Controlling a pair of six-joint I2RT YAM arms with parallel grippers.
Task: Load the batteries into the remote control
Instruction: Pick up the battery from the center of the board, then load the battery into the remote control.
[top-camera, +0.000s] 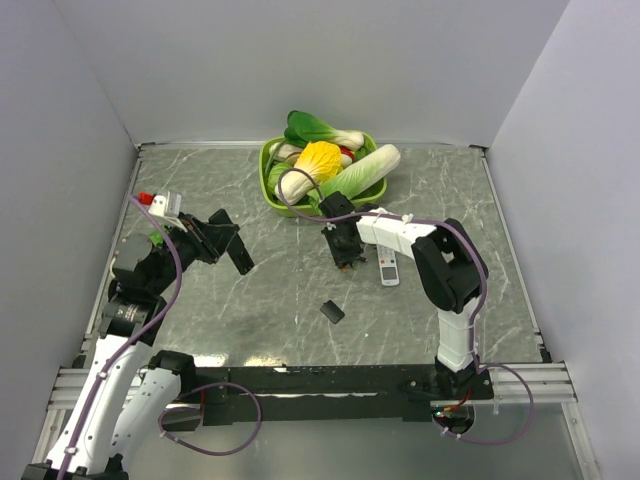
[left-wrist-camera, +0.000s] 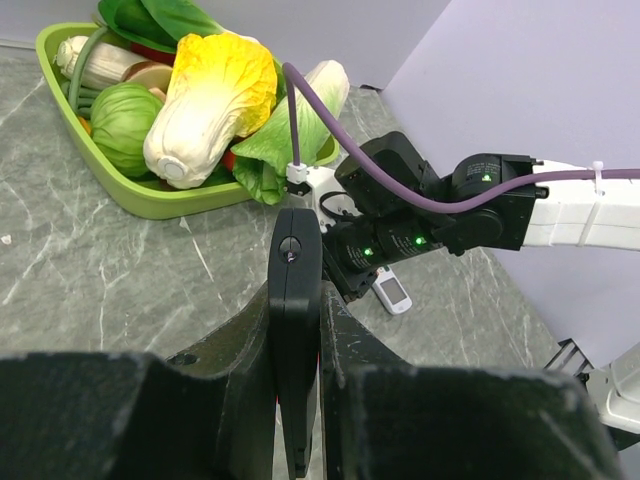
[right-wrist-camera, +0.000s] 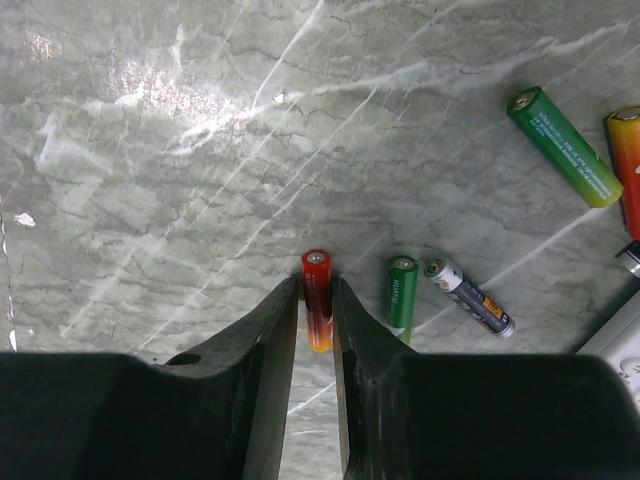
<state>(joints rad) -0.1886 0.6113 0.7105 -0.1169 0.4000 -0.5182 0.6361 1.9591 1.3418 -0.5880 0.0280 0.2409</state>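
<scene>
Right jaws, narrow, straddle a red battery (right-wrist-camera: 317, 298) along their length; left jaws clamp the remote (left-wrist-camera: 295, 300) edge-up, well apart to the left.

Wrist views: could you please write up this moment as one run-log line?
left gripper: holding remote control | right gripper: part open around red battery | other batteries: lying on table
</scene>
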